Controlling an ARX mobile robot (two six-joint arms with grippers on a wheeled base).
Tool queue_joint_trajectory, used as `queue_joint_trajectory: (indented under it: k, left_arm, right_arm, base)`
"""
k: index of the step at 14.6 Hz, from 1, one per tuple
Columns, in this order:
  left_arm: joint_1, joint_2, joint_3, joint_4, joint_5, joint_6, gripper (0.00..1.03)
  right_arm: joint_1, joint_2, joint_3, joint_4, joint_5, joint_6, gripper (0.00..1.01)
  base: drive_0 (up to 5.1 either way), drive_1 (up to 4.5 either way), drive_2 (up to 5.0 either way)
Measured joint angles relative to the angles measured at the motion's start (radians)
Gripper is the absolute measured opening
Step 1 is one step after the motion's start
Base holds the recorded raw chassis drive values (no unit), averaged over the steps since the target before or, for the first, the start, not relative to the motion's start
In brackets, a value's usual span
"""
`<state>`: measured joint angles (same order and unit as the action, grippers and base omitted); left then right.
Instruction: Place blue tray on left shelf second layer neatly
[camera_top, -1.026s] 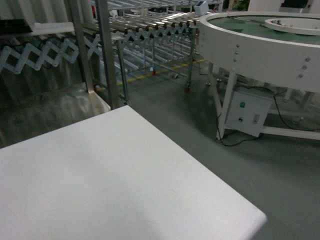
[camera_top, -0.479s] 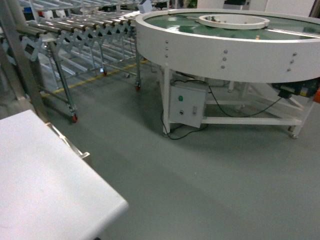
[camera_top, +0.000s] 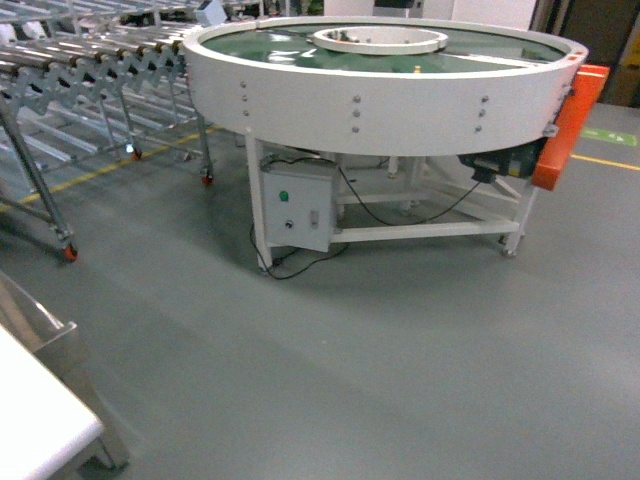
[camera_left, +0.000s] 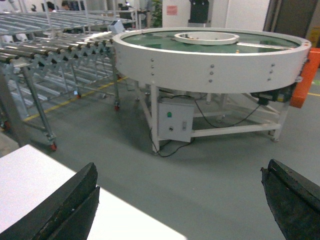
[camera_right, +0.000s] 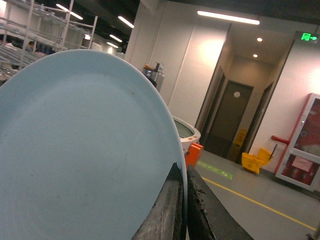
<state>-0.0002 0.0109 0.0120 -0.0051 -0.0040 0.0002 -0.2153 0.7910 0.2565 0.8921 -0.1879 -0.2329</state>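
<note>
Two pincers: my right one (camera_right: 182, 210) clamps the rim of a round pale-blue tray (camera_right: 85, 160); my left (camera_left: 180, 200) gapes wide, white round conveyor (camera_left: 210, 62) beyond it.

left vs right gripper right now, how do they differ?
The left gripper is open, its dark fingers spread far apart and holding nothing; the right gripper is shut on the rim of the pale blue tray. The left one looks toward the round conveyor table; the right one's view is mostly filled by the tray. Both have dark, rough-looking fingers.
</note>
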Motion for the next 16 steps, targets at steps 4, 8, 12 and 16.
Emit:
queue_joint_trajectory:
  k: [4, 8, 12, 16]
  left_arm:
    - [0.0, 0.0, 0.0, -0.001, 0.003, 0.0, 0.98]
    - [0.0, 0.0, 0.0, 0.002, 0.001, 0.0, 0.98]
    - [0.0, 0.0, 0.0, -0.002, 0.005, 0.0, 0.98]
    - [0.0, 0.0, 0.0, -0.002, 0.004, 0.0, 0.98]
  right_arm:
    - [-0.001, -0.001, 0.0, 0.003, 0.001, 0.0, 0.02]
    - [0.0, -0.001, 0.0, 0.006, 0.0, 0.0, 0.02]
    - [-0.001, 0.004, 0.0, 0.002, 0.005, 0.0, 0.02]
    - [0.0, 0.0, 0.0, 0.002, 0.003, 0.0, 0.02]
  base:
    - [3.3, -2.74, -5.0]
    - [3.1, -2.68, -5.0]
    - [-0.4, -1.64, -2.2]
    - [-1.7, 0.28, -3.7]
